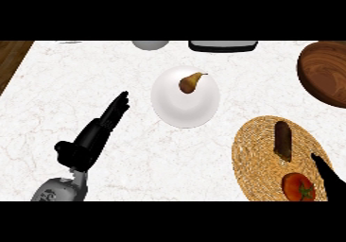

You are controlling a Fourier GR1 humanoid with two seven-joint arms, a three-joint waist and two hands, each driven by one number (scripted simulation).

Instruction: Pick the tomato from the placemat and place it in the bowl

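- While your right hand [333, 182] hangs just beside the round red tomato [298, 186], fingers straight and holding nothing, that tomato lies on the round woven straw placemat [256, 151].
- Your left hand [99, 130] rests at left, fingers straight.

My left hand [92, 138] is black, with slim fingers [118, 107], on a rounded grey forearm [61, 190]. My right hand [334, 182] is black too.
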